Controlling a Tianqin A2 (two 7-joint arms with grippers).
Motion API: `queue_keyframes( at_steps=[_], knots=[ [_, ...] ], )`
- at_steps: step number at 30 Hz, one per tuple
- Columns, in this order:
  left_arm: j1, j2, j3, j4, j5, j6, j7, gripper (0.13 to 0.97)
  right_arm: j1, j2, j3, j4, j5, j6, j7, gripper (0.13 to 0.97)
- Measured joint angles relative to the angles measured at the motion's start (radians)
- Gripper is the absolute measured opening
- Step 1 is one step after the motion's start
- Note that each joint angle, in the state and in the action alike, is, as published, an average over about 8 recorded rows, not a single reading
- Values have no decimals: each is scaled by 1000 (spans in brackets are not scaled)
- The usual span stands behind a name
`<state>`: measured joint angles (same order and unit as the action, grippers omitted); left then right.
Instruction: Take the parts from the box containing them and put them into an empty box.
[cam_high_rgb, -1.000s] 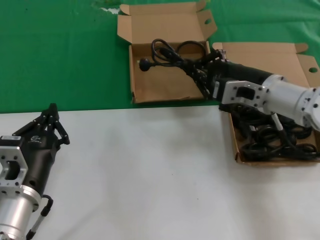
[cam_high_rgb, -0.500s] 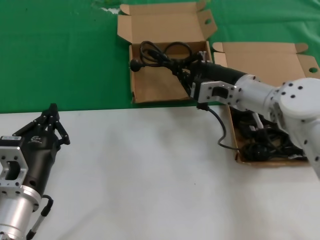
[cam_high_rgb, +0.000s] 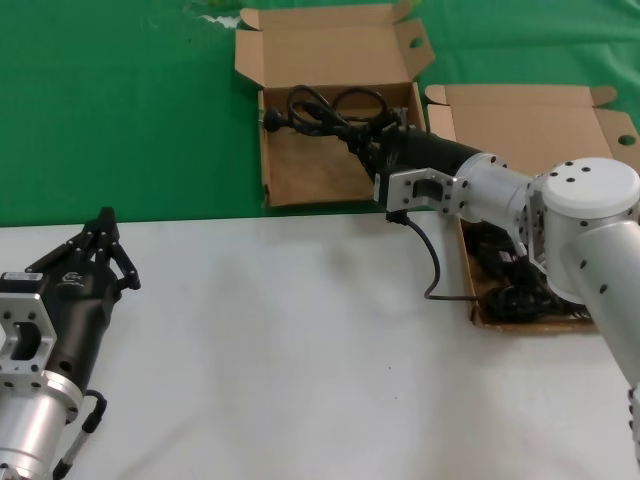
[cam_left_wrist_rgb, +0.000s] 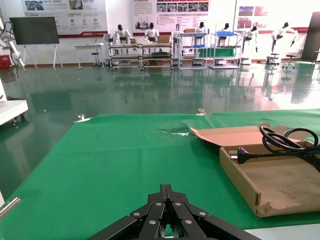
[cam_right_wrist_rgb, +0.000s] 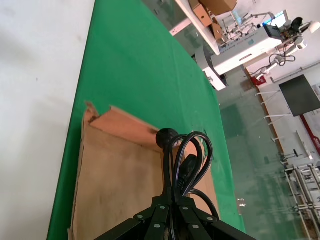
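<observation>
My right gripper (cam_high_rgb: 376, 140) is shut on a coiled black power cord (cam_high_rgb: 325, 108) and holds it over the far side of the empty box (cam_high_rgb: 310, 175), whose lid stands open behind. The plug end sticks out to the left. The right wrist view shows the gripper (cam_right_wrist_rgb: 174, 201) shut on the cord (cam_right_wrist_rgb: 186, 160) above the box floor (cam_right_wrist_rgb: 115, 175). The box containing the parts (cam_high_rgb: 520, 115) lies to the right, with more cords (cam_high_rgb: 520, 298) partly hidden by my right arm. My left gripper (cam_high_rgb: 105, 222) is shut and empty at the near left, also seen in its wrist view (cam_left_wrist_rgb: 170, 189).
A black strand (cam_high_rgb: 433, 262) hangs from under my right wrist and trails across the white table (cam_high_rgb: 300, 350) to the right box. Green cloth (cam_high_rgb: 120, 120) covers the far half under both boxes. The left wrist view shows the left box (cam_left_wrist_rgb: 240, 175) and the cord (cam_left_wrist_rgb: 285, 142).
My right gripper has moved left and farther over the left box with the cord. A black strand now trails out of the right box onto the white table. The left arm has not moved.
</observation>
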<state>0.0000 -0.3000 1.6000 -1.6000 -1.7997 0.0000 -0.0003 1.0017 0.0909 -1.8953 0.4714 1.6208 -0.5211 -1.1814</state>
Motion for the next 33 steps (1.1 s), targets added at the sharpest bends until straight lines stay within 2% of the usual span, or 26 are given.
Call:
queue_keyframes(
  at_steps=[8, 19, 27, 29, 33],
  knots=[
    [0, 0, 0, 0, 0, 0, 0, 139, 44, -32, 69, -119, 49, 7, -177, 136],
    [0, 0, 0, 0, 0, 0, 0, 139, 91, -48, 136, -232, 91, 7, -318, 182],
    [0, 0, 0, 0, 0, 0, 0, 139, 88, -43, 157, -236, 99, 2, -349, 279],
    [0, 0, 0, 0, 0, 0, 0, 139, 79, -37, 153, -218, 94, 1, -335, 292],
    [0, 0, 0, 0, 0, 0, 0, 139, 44, -16, 129, -141, 69, 2, -259, 381]
  ],
)
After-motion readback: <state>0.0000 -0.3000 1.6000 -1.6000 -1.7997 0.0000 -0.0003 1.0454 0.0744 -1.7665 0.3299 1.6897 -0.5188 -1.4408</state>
